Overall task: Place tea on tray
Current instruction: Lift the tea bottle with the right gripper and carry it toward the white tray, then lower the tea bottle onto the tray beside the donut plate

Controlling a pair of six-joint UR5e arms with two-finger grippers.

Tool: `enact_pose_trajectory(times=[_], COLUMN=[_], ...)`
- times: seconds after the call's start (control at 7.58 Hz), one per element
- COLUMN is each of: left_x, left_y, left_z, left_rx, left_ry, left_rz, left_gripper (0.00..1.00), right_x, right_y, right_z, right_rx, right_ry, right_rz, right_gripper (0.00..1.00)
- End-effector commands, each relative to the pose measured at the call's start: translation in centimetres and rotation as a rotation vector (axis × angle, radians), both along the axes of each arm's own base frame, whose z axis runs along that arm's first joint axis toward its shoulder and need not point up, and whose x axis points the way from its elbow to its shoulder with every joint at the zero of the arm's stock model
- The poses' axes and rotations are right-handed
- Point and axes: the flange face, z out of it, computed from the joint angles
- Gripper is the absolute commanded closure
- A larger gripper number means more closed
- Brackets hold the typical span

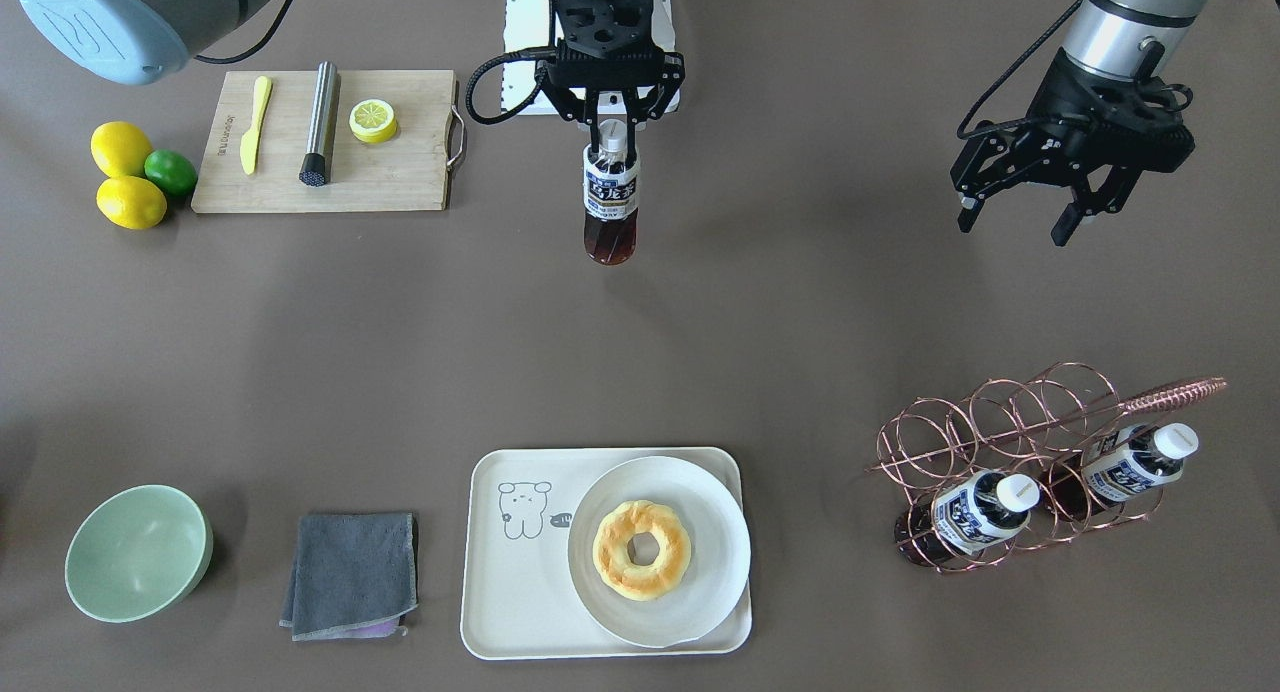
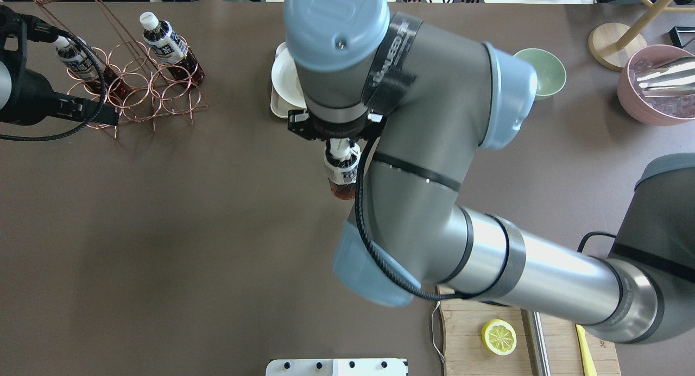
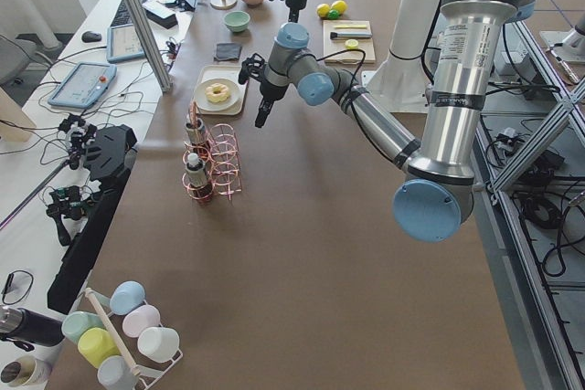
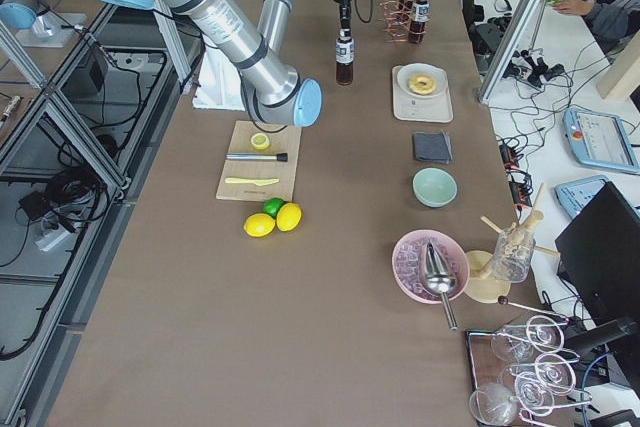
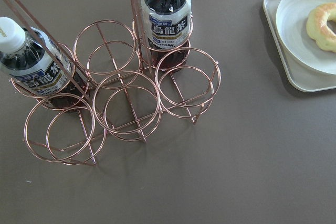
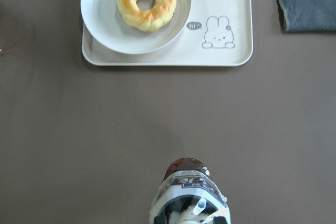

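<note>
My right gripper [image 1: 611,132] is shut on the neck of a tea bottle [image 1: 611,197] and holds it upright over the table's middle, on the robot's side. The bottle also shows in the overhead view [image 2: 342,172] and at the bottom of the right wrist view [image 6: 190,192]. The cream tray [image 1: 500,582] with the rabbit drawing lies across the table, well apart from the bottle. It carries a white plate [image 1: 700,592] with a donut [image 1: 641,550]. My left gripper [image 1: 1015,217] is open and empty, above the copper wire rack [image 1: 1000,442]. Two more tea bottles [image 5: 168,22] [image 5: 31,64] stand in the rack.
A wooden cutting board [image 1: 400,182] holds a yellow knife, a metal rod and a lemon half. Two lemons and a lime [image 1: 170,170] lie beside it. A green bowl [image 1: 138,552] and a grey cloth [image 1: 350,572] sit beside the tray. A pink bowl [image 2: 657,82] stands far right.
</note>
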Motion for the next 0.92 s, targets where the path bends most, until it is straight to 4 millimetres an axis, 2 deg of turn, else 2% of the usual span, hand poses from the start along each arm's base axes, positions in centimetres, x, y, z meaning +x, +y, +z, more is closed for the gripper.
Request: enact_pose_trajectory(times=[0.0, 0.13, 0.26, 0.4, 0.53, 0.79], left_x=[0.4, 0.0, -0.1, 0.0, 0.0, -0.3], left_y=[-0.3, 0.1, 0.2, 0.1, 0.0, 0.3], left_z=[0.4, 0.2, 0.0, -0.3, -0.2, -0.6], left_rx=[-0.009, -0.006, -0.021, -0.025, -0.025, -0.029], left_ry=[-0.005, -0.001, 0.011, 0.017, 0.015, 0.025], left_rz=[0.000, -0.003, -0.019, -0.027, -0.028, -0.042], left_gripper=[0.03, 0.03, 0.03, 0.03, 0.03, 0.03], right_x=[4.6, 3.9, 3.8, 5.1, 6.7, 5.6], right_y=[-13.0, -18.6, -23.4, -26.3, -28.8, -31.9], right_z=[2.2, 3.9, 4.7, 5.3, 7.3, 11.0], right_rx=[-0.001, -0.004, 0.001, 0.007, 0.016, 0.037], right_ry=[-0.027, -0.028, -0.025, 0.004, 0.041, 0.024], right_rz=[0.018, 0.046, 0.026, 0.018, -0.002, 0.009], right_gripper=[1.00, 1.00, 1.00, 1.00, 1.00, 1.00])
